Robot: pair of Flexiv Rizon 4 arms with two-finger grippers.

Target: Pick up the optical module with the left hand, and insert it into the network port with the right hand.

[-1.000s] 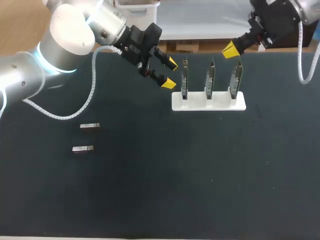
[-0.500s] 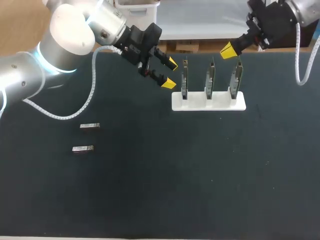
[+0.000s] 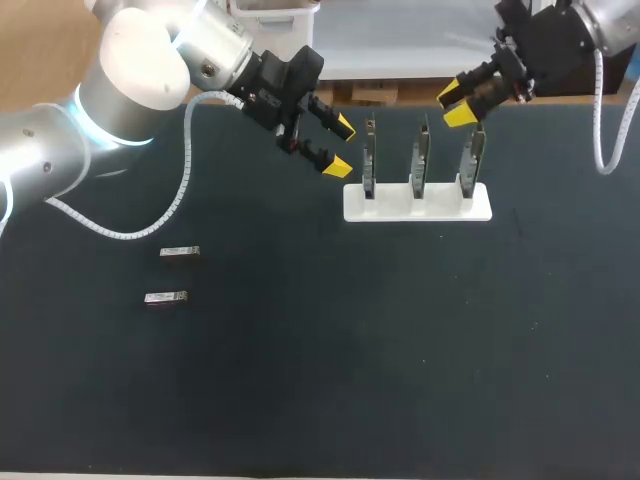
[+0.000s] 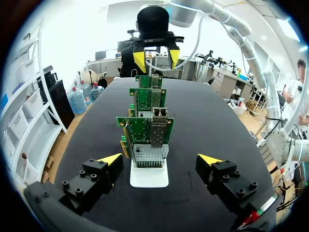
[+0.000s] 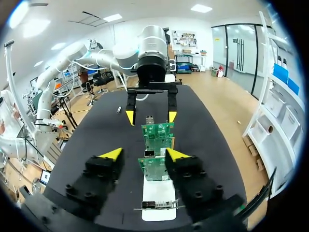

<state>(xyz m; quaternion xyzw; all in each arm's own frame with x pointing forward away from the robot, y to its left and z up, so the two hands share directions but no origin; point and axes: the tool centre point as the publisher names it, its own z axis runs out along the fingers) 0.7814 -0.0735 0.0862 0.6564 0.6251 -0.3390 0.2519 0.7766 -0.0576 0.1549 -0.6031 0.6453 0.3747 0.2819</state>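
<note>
1. Counter (image 3: 400, 380): the dark surface that carries everything listed below.
2. Near optical module (image 3: 165, 298): a small metal bar lying flat on the near left part of the counter, well apart from both hands.
3. Far optical module (image 3: 179, 252): a second bar of the same kind, flat and parallel to the first. It lies just beyond it, and the two do not touch.
4. White stand (image 3: 417, 203): it sits right of centre, toward the far edge. It holds three circuit boards upright in a row: left board (image 3: 369, 160), middle board (image 3: 422, 158) and right board (image 3: 473, 158).
5. Network port (image 4: 157, 130): a metal cage on the face of the left board, seen in the left wrist view. The boards behind it carry similar cages.
6. Left hand (image 3: 339, 147) (image 4: 159, 162): it hangs just left of the stand's left end and points along the row of boards. Its yellow-tipped fingers are spread wide and grip nothing. The left board stands ahead of them.
7. Right hand (image 3: 456, 105) (image 5: 144, 154): the farthest item, raised over the far right part of the stand. It points back along the row toward the left hand. Its fingers are parted and grip nothing.
</note>
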